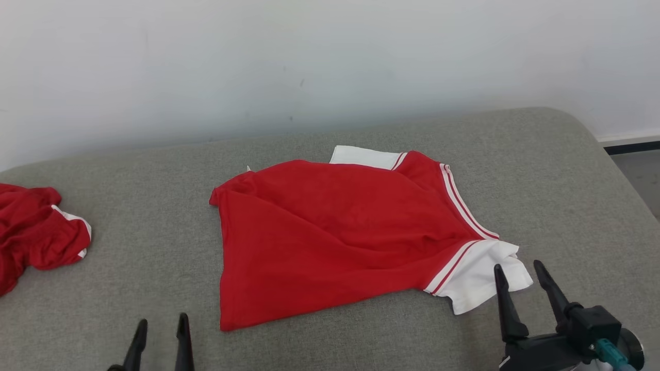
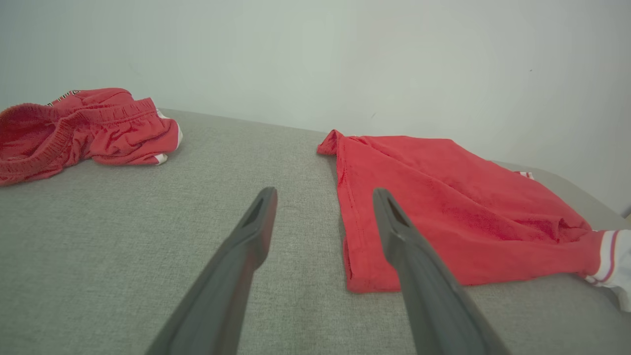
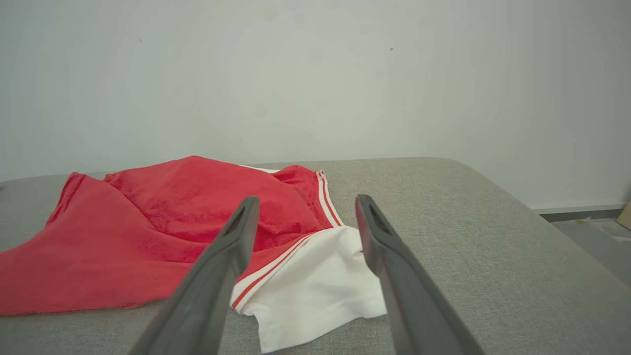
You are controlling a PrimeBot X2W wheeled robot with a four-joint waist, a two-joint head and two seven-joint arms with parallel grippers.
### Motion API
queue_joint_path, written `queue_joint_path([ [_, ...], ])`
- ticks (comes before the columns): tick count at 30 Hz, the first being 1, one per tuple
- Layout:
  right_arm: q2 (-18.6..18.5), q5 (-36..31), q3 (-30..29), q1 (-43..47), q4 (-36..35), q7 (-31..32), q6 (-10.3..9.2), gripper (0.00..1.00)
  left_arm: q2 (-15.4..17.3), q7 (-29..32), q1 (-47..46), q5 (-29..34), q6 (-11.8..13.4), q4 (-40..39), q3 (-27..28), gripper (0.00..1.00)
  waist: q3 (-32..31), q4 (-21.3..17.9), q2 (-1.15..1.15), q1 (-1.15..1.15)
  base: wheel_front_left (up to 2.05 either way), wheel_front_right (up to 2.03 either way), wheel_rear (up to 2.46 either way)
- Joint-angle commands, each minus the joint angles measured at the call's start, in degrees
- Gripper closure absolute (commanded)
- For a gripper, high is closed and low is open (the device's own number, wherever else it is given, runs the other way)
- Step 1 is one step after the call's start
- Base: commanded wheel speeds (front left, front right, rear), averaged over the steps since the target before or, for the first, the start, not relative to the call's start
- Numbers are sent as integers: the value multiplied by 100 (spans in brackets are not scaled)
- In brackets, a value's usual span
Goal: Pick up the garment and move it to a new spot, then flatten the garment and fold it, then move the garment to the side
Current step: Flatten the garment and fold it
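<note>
A red garment (image 1: 330, 232) with white, red-striped sleeves lies roughly spread in the middle of the grey cushioned surface (image 1: 154, 247). It also shows as the garment (image 2: 443, 217) in the left wrist view and the garment (image 3: 162, 222) in the right wrist view. My right gripper (image 1: 518, 273) stands open just in front of the near white sleeve (image 3: 315, 291), fingers either side of its edge, holding nothing. My left gripper (image 1: 161, 322) stands open and empty at the lower left, short of the garment's near left corner (image 2: 369, 281).
A second red garment (image 1: 36, 232) lies crumpled at the far left edge; its ribbed waistband (image 2: 69, 133) shows in the left wrist view. A pale wall (image 1: 330, 62) runs behind the surface. The surface rounds off at the right, with floor (image 1: 639, 175) beyond.
</note>
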Motion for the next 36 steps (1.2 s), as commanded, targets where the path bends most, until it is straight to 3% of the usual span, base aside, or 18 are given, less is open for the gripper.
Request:
queue_joint_path([
  [1,-39,12,-50,-61,17,18,5,0,1,-6,-33,20,-28,116,-38,0,24,3,0,0,0,0,0],
  [13,-195,-162,-638,-732,859,729,5,0,1,-6,-981,64,-63,1595,-634,0,526,-70,0,0,0,0,0],
  [25,-272,-124,-706,-1540,2053,849,5,0,4,4,-1764,66,248,2739,-999,0,1048,-142,0,0,0,0,0],
  [31,-202,37,-663,-1822,2513,755,5,0,9,35,-1852,100,192,2888,-998,0,1184,-167,0,0,0,0,0],
  [33,-167,173,-626,-1919,2670,788,5,0,9,36,-1854,108,165,2899,-994,10,1224,-157,0,0,0,0,0],
  [36,-130,387,-408,-2026,2870,875,5,0,3,43,-1890,108,152,2906,-982,13,1282,-134,0,0,0,0,0],
])
